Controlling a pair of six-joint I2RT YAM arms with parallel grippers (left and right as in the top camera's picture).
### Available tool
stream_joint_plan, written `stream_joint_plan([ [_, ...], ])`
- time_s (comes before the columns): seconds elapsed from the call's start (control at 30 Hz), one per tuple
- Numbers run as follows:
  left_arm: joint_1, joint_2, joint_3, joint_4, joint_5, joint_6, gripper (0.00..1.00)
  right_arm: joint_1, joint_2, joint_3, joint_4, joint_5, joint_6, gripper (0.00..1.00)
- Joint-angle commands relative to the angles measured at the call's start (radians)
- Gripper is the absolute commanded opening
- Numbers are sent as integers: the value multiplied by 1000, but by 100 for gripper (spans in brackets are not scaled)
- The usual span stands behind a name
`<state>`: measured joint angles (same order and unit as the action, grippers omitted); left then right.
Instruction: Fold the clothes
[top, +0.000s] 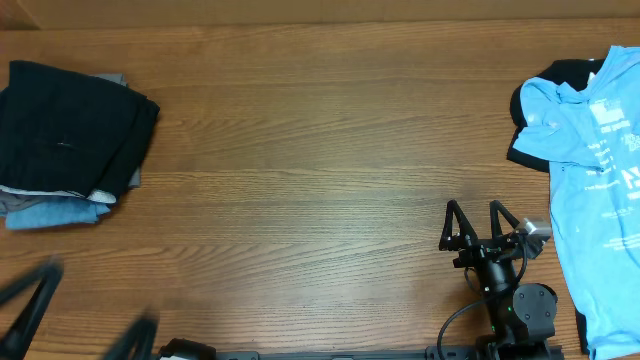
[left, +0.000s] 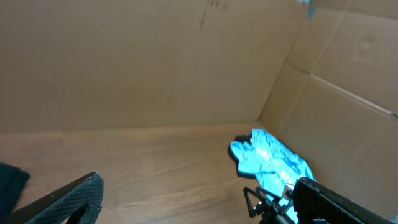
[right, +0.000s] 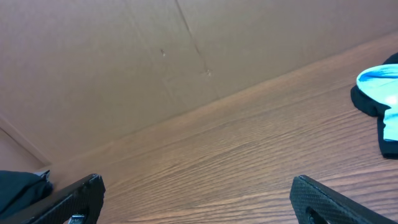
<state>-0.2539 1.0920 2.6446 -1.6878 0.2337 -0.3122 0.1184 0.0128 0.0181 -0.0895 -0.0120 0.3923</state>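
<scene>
– Clothes lie in two heaps from overhead, don't they?
– Yes. Ahead of the left gripper and a little to its left sits a folded stack. It has black shorts on top, with a grey piece and a blue piece peeping out underneath. Just right of the right gripper a light blue T-shirt with white print lies spread flat. It covers a black garment that shows around its collar end.
– And the jaws?
– Both pairs stand wide apart with nothing between them. The left pair is blurred.
– What does the left wrist view give?
– Its fingers frame bare wooden table, with a cardboard wall beyond. The T-shirt reads as a rumpled bright blue heap ahead, toward the right-hand finger and just past the other arm. A black edge of cloth shows outside the left-hand finger.
– And the right wrist view?
– The jaws are again spread, with only table between them. Beyond the right-hand finger the T-shirt's blue neck rests on black fabric. A dark fold of cloth sits just above the left-hand finger, at the frame's edge.
</scene>
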Motion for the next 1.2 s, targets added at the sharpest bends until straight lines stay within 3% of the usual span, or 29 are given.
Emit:
stream_joint_plan([
  [0.0, -5, -108, -84, -2, -32, 2, 100, -3, -9, -10, 7, -5, 1, 100],
  [0.3, -1, -346, -444, -2, -35, 75, 100, -3, -9, -10, 7, -5, 1, 100],
  [0.6, 38, -498, -953, 60, -43, 73, 100, -3, -9, -10, 8, -5, 1, 100],
  [0.93, 58, -654, -1529, 578, -42, 72, 100, -3, -9, -10, 7, -5, 1, 100],
  [1.17, 58, -769, -1917, 1085, -33, 72, 100, -3, -9, -10, 7, -5, 1, 100],
])
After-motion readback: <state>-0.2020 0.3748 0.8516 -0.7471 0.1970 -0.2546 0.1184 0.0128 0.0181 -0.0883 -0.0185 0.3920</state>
